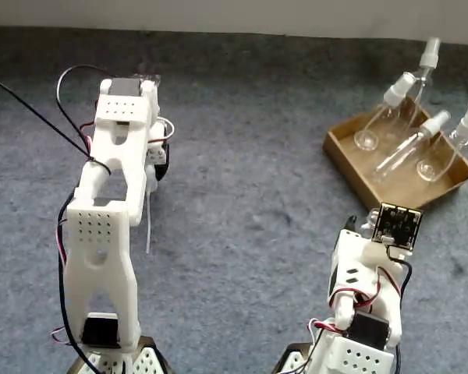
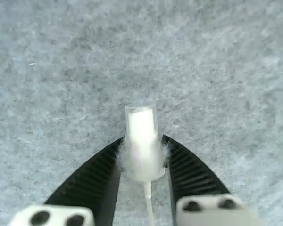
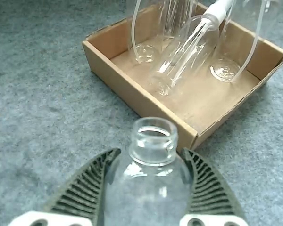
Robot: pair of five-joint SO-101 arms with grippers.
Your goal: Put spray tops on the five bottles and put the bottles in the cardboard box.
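1. White plastic spray top [image 2: 141, 123] with a clear cap sits pinched between the two black ribbed fingers of the left gripper [image 2: 142, 140]. The fingers press on its sides, and the cap end sticks out past the fingertips.
2. A thin white dip tube [image 2: 148, 205] runs from the base of the spray top back between the fingers, toward the gripper's body.
3. A clear bottle [image 3: 148, 188] is clamped between the fingers of the right gripper [image 3: 150, 151]. Its open neck [image 3: 154, 136] carries no top and points forward, out past the fingertips.
4. The cardboard box [image 3: 132, 89] lies just ahead of the right gripper, with a near corner close beyond the bottle's neck. It is a shallow brown tray with low walls.
5. Four more bottles [image 1: 398, 152] lie inside the box. All are clear, each has a white spray top fitted, and they lean with their tops over the far walls.
6. In the high view, the left arm [image 1: 113, 179] stretches forward, well apart from the box. The right arm [image 1: 366, 296] is folded, with the box just ahead of it.
7. Grey carpet-like cloth [image 1: 249, 195] covers the table under both grippers and the box.
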